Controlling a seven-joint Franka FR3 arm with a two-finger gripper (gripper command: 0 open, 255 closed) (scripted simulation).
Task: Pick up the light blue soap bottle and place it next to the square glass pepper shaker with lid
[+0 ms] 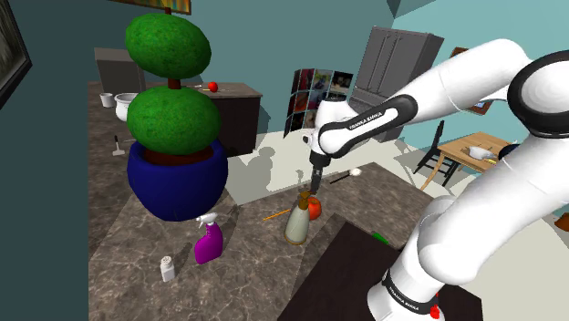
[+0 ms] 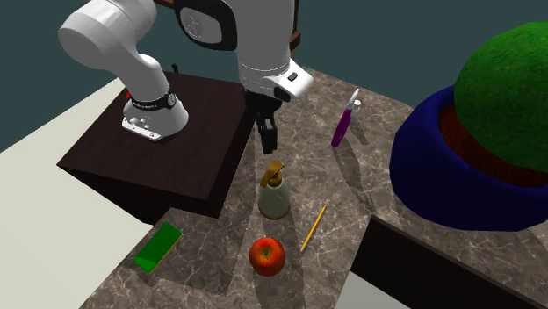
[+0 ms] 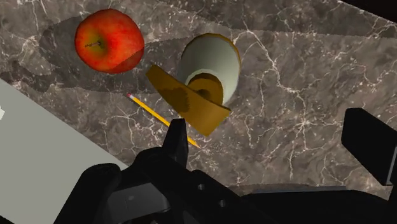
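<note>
on the marbled counter [image 1: 137, 246], a small white shaker [image 1: 167, 267] stands near the edge with a purple spray bottle [image 1: 209, 243] beside it. the pale soap bottle [image 1: 296, 223] with a golden pump is upright by the stand's [image 1: 356, 274] corner, a red apple [image 1: 315, 209] close by. the black gripper [image 1: 314, 187] hangs just above the pump, fingers apart, touching nothing.

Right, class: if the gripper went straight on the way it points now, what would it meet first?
Most likely the gold pump of the bottle, just below the open gripper. The pump sits nearer one finger than the middle, so that's not certain.
</note>
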